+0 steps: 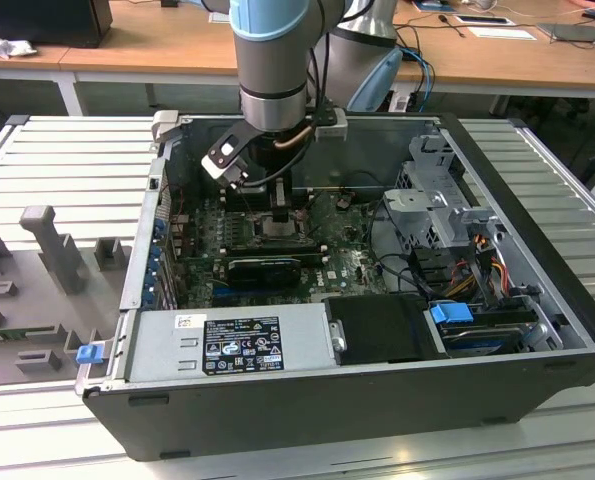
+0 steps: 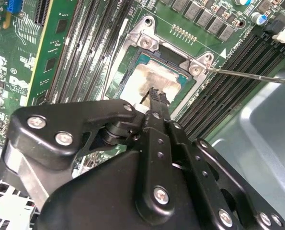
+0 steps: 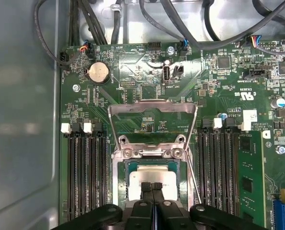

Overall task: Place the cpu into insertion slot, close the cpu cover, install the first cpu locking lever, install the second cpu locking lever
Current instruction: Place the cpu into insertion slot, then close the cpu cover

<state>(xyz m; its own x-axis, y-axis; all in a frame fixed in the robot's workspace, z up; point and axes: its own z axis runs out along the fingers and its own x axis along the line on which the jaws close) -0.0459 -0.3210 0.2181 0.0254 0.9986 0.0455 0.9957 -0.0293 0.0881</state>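
One claw (image 3: 153, 185), fingers pressed together, was poised over the cpu (image 3: 168, 179) seated in the insertion slot (image 3: 117, 175), just above centre in the exterior view, the cpu cover (image 3: 152, 106) raised open.

We see an open black computer case (image 1: 537, 395) on a grey slatted table (image 1: 67, 170), with wooden desks (image 1: 157, 40) across the exterior view's top. A silver power supply (image 1: 227, 340) lies low in the frame, and a drive cage (image 1: 442, 195) stands toward the right. In the first wrist view we find a coin battery (image 3: 97, 72) and memory slots (image 3: 87, 172).
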